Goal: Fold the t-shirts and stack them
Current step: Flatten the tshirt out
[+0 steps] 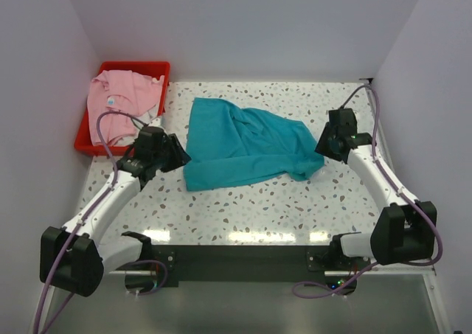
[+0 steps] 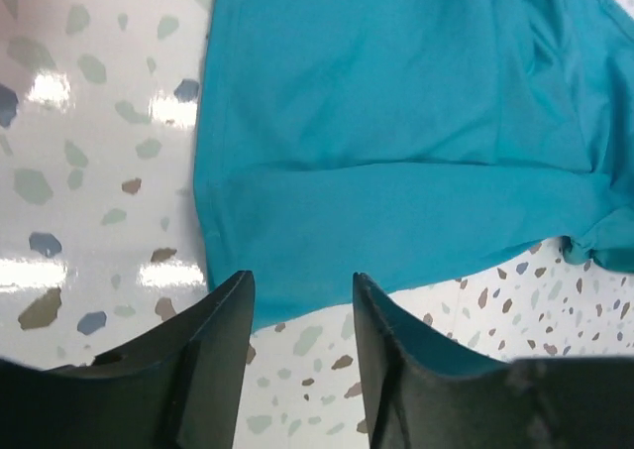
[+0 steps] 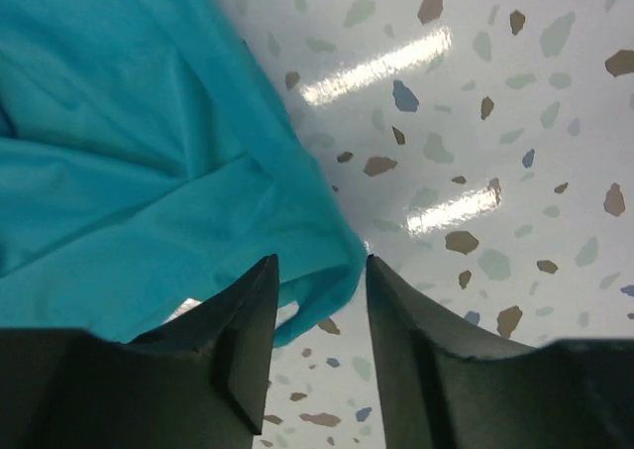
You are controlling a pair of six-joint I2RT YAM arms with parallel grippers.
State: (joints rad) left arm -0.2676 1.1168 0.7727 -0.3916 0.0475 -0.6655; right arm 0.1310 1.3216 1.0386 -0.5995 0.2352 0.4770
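Note:
A teal t-shirt [image 1: 243, 146] lies crumpled and partly folded in the middle of the speckled table. A pink t-shirt [image 1: 118, 102] is bunched in the red bin at the back left. My left gripper [image 1: 179, 157] sits at the teal t-shirt's near left edge. In the left wrist view this gripper [image 2: 300, 278] is open, the hem of the teal t-shirt [image 2: 396, 122] just past its tips and bare table between the fingers. My right gripper [image 1: 322, 148] is at the shirt's right corner. It [image 3: 320, 261] is open, with a loose corner of the teal t-shirt [image 3: 129, 171] between its tips.
The red bin [image 1: 144, 67] stands at the table's back left corner, against the left wall. White walls enclose the table on the left, back and right. Speckled tabletop [image 1: 243, 201] shows between the shirt and the arm bases.

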